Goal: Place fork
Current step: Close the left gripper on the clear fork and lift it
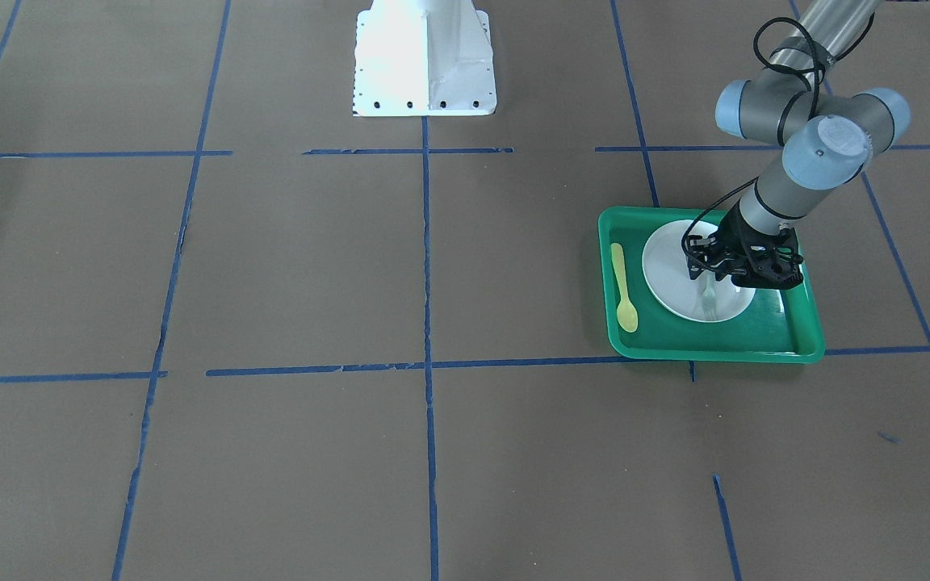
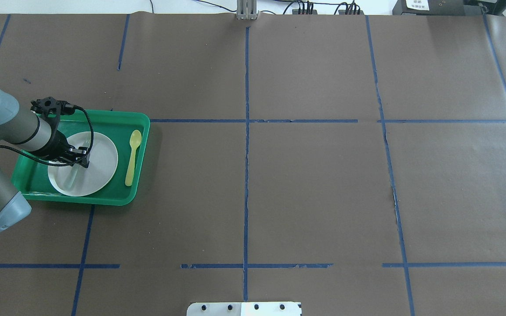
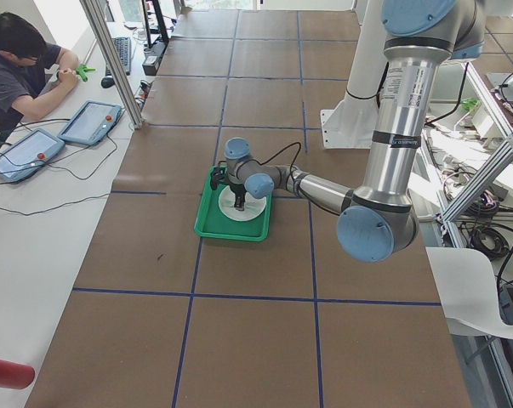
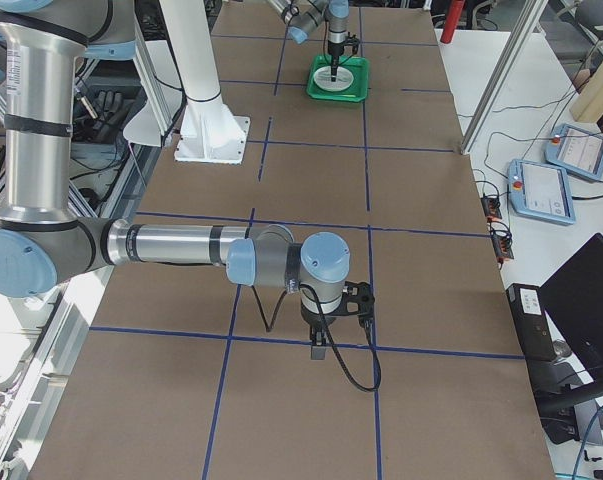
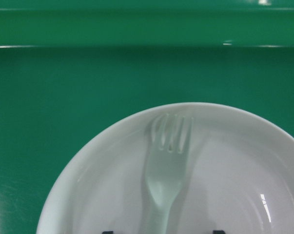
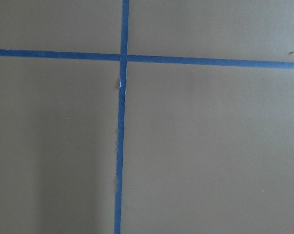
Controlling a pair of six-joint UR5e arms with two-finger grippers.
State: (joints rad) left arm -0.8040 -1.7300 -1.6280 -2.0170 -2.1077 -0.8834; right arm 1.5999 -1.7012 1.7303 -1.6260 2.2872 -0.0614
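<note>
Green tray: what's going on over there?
The left end effector is down over the white plate in the green tray, its jaws apart on either side of the handle of the pale fork. The fork lies flat on the plate, not gripped; a yellow spoon lies beside the plate. The right end effector hangs over the table, far away.

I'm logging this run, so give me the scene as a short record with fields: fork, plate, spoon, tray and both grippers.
fork: lying on the plate, tines toward the rim
plate: white, inside the tray
spoon: yellow, in the tray beside the plate, not touching it
tray: green, on the table
left gripper: above the fork's handle, jaws open either side
right gripper: over the table, far from the tray; state cannot be told
</note>
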